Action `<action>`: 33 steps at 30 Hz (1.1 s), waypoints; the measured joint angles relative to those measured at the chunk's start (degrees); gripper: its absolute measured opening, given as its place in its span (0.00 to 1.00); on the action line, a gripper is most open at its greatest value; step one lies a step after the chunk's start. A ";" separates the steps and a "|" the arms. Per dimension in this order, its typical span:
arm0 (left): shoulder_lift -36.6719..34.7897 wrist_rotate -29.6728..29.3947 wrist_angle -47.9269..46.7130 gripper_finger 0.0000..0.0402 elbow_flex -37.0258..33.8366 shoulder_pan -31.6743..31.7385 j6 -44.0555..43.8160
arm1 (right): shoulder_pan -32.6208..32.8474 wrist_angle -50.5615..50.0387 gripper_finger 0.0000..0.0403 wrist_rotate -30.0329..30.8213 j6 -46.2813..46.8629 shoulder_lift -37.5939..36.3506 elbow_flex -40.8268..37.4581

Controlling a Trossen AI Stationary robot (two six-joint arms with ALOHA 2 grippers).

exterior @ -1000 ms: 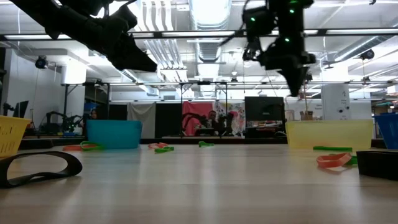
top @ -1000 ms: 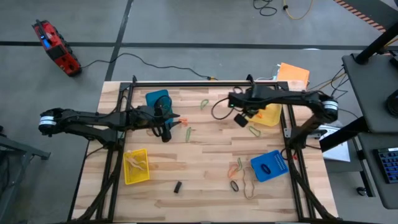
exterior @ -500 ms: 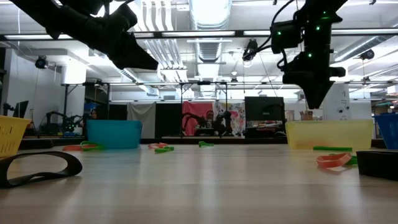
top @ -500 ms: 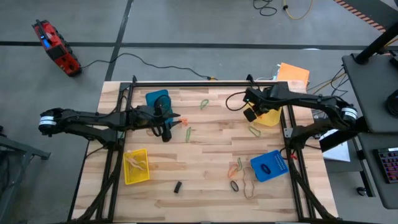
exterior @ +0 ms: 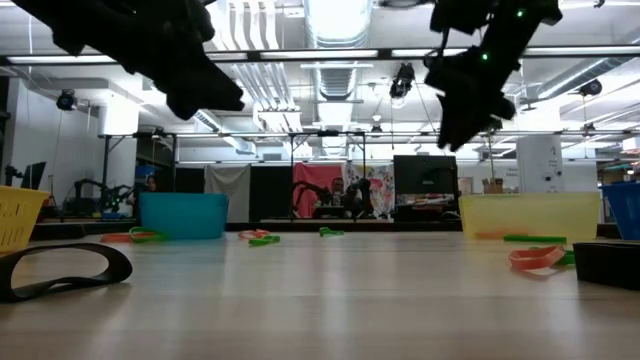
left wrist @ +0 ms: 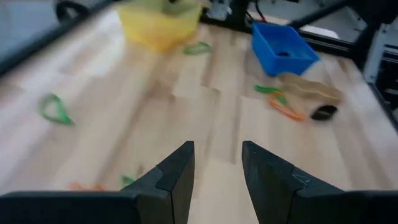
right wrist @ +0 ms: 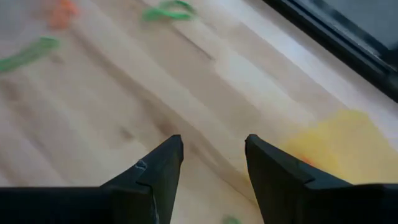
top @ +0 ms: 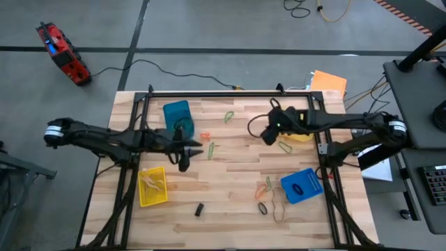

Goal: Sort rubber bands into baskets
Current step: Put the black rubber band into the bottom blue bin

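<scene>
My left gripper (top: 195,147) hangs open and empty above the table left of centre, near an orange band (top: 205,136) and a green band (top: 212,148); its open fingers show in its wrist view (left wrist: 217,168). My right gripper (top: 267,134) is open and empty above the table, just left of the far yellow basket (top: 304,130); its wrist view (right wrist: 213,162) shows that basket (right wrist: 336,149) beside it. The other baskets are the far blue one (top: 176,111), the near yellow one (top: 153,186) and the near blue one (top: 301,185). Both grippers hang high in the low view: the left (exterior: 195,85), the right (exterior: 465,95).
Loose bands lie on the wood: green (top: 229,116) at the far side, green (top: 286,146) by the far yellow basket, and orange, black and tan ones (top: 268,199) near the near blue basket. A small black band (top: 199,209) lies near the front edge. A flat orange sheet (top: 329,82) lies at the far right corner.
My right gripper went toward the table's right edge over the far yellow basket, then came back left of it. My left gripper has gone a little toward the table's near edge, away from the far blue basket.
</scene>
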 joint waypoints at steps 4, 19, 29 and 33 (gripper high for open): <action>0.00 0.03 -4.87 0.30 0.94 -3.42 -6.33 | 5.25 6.59 0.41 0.06 -1.46 -0.01 -1.16; 5.19 0.15 -31.44 0.30 15.23 -17.99 -36.63 | 16.78 10.26 0.41 0.20 -2.07 0.80 -1.68; 16.11 2.02 -35.35 0.30 22.86 -24.11 -50.48 | 22.78 10.09 0.48 0.18 -2.11 0.80 -1.79; 21.54 2.08 -35.48 0.30 25.62 -25.51 -56.06 | 24.09 10.09 0.50 0.18 -3.83 0.80 -1.95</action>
